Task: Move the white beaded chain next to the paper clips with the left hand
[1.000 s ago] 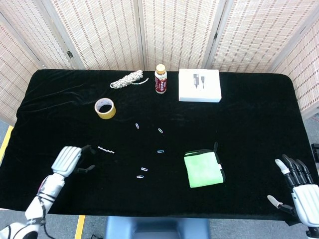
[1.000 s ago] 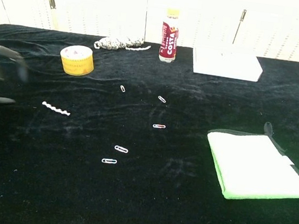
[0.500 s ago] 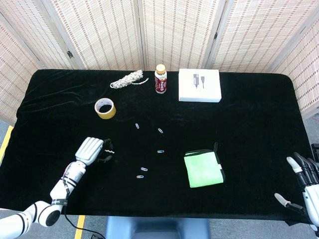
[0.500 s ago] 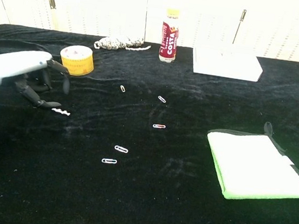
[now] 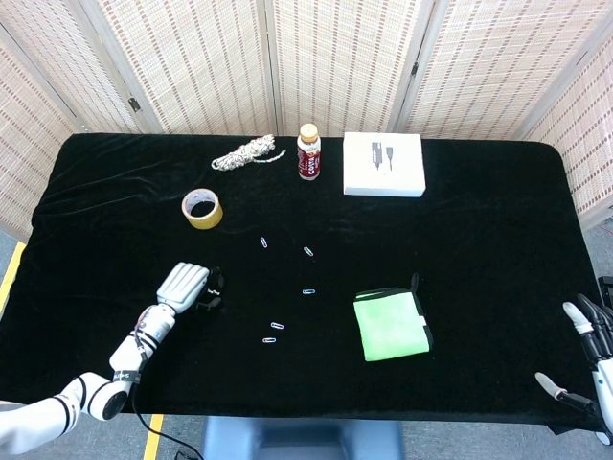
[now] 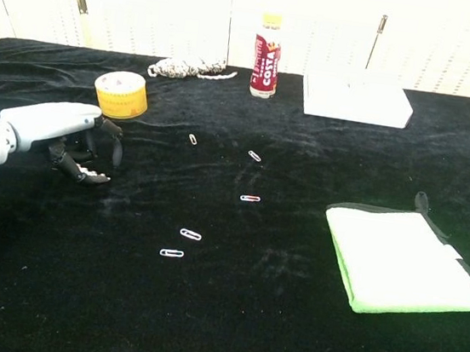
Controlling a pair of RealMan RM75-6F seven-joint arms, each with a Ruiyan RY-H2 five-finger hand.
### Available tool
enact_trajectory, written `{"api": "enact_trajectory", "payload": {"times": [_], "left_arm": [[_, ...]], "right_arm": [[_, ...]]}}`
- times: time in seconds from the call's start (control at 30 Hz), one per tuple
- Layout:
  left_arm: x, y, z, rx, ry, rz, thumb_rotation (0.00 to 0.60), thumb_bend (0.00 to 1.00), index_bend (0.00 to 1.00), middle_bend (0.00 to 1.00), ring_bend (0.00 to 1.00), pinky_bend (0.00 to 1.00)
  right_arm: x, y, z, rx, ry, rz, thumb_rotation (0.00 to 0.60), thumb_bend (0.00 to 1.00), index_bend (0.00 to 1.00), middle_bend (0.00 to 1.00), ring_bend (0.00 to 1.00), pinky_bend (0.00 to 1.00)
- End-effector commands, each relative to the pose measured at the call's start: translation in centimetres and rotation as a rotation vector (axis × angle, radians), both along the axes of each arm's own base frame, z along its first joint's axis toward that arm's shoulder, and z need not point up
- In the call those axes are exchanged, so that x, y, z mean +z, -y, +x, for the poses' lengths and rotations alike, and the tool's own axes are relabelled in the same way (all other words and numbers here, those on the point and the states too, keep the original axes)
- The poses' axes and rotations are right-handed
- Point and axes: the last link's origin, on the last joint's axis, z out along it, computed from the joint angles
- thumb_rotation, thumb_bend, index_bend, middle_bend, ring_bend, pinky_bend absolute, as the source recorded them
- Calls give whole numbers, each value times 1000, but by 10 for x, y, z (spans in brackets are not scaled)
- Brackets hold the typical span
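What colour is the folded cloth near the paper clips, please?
Bright green cloth, with a dark edge; clearest in the head view.

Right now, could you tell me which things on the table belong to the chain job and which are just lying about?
Job: white beaded chain, under the left hand; paper clips.
Lying about: tape roll, bottle, white box, green cloth, cord bundle.
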Motion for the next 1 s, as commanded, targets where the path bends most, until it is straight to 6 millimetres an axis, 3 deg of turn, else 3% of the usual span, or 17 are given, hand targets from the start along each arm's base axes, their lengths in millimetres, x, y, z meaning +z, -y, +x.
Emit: {"api": "enact_trajectory", "payload": {"times": [0.03,1.0], "left_arm": [[-3,-1,-4,8,-6,-16,600,396,506,1000,1000,1000],[-1,-11,-15,48,-21,-27,600,427,528,1000,1000,1000]], "right_arm": [[0,0,0,-4,0,-5,600,9,0,0,0,0],[-3,6,-2,-38,-5,15,600,9,0,0,0,0]]}}
